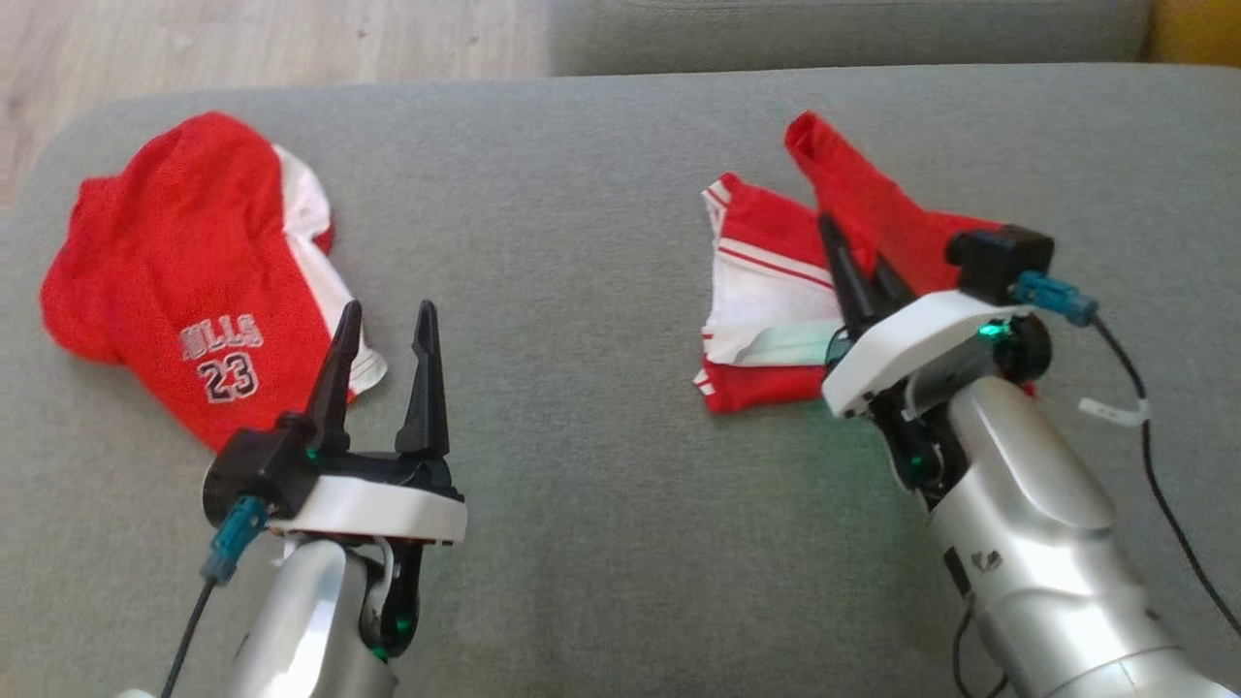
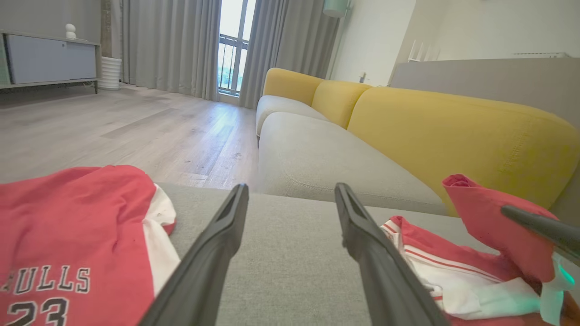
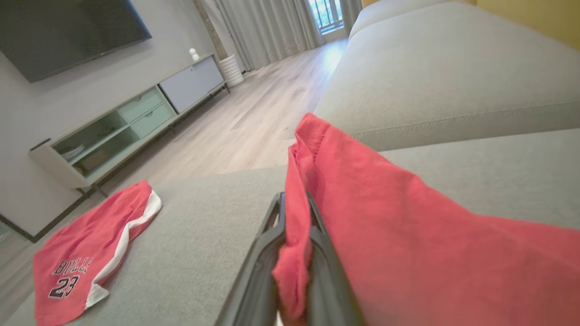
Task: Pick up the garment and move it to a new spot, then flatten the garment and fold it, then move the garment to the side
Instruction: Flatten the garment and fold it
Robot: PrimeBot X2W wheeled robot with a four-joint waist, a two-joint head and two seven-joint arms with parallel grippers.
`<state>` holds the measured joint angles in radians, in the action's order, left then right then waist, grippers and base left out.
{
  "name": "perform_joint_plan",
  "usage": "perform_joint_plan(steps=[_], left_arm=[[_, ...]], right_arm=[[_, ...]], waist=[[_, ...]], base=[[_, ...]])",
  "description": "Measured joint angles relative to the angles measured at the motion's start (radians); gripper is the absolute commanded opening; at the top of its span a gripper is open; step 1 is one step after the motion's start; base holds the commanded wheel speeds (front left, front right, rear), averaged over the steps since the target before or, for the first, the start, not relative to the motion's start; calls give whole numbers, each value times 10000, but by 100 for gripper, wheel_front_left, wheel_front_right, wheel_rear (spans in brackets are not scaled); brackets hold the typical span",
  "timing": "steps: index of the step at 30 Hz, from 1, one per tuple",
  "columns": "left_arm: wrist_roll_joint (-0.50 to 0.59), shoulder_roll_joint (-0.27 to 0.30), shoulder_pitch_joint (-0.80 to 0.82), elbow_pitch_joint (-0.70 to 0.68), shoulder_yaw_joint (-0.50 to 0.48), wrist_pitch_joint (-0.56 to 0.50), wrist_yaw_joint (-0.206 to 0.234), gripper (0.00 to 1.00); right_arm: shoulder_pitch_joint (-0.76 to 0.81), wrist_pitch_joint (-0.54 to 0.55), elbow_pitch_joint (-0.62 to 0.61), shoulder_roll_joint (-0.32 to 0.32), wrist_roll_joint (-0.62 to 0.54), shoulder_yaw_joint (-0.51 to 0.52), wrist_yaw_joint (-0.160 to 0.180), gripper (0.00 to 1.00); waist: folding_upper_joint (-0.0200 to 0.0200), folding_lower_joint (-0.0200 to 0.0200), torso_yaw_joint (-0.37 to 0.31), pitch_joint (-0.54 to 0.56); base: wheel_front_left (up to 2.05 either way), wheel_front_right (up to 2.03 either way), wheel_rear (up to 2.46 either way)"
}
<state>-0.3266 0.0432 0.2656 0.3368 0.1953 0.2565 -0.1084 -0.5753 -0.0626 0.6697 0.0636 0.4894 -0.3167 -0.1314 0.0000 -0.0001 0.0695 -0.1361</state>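
1. The left gripper (image 1: 388,310) hovers above the near left part of the sofa cushion (image 1: 582,291). Its fingers (image 2: 213,253) are spread wide, with nothing between them, and touch no cloth.
2. The right gripper (image 1: 853,247) is over the right half of the cushion. Its fingers (image 3: 258,271) are closed on a red fold of the garment (image 1: 776,281).
3. The garment is red with white panels and striped trim. It lies partly folded on the right half of the cushion, nearer the far edge. The pinched fold stands up in a peak; the rest lies slack on the cushion.
4. It looks light, thin and limp. It will likely sag and drag rather than hold its shape, and one pinch will leave most of it hanging.
5. A hem or corner should be the better hold for flattening, with the free left fingers taking a second edge.
6. A second red garment (image 1: 184,262), printed with the number 23, lies towards the far left corner, well apart from the held one.
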Motion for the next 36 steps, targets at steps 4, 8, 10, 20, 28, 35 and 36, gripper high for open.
perform_joint_plan(steps=[4,8,10,20,28,35,36], left_arm=[[-50,0,3,6,79,2,40,100],[-107,0,5,44,79,2,128,100],[-169,0,5,58,46,0,127,100],[-77,0,4,-151,-291,2,113,100],[-63,0,5,-650,-280,2,119,100],[0,0,3,-876,-284,2,174,100],[25,0,-14,-876,-286,2,173,100]], right_arm=[[-70,-81,447,4,245,-571,0,0],[-101,-205,861,10,650,-1116,0,52],[-102,-251,918,21,1097,-1530,0,100],[-672,-1239,1074,10,1555,-2092,0,100],[-1034,-1787,1068,489,-713,-190,0,100],[429,-1883,-583,1078,-1952,2057,0,100],[1073,-1883,-1074,1011,-2230,2587,0,100]], waist=[[0,1,328,-163],[0,1,604,-296],[0,2,686,-337],[0,1,194,-225],[0,1,-646,-90],[0,1,-1206,-90],[0,1,-1323,-96]], base=[[0,0,0],[0,0,0],[0,0,0],[0,0,0],[0,0,0],[0,0,0],[0,0,0]])
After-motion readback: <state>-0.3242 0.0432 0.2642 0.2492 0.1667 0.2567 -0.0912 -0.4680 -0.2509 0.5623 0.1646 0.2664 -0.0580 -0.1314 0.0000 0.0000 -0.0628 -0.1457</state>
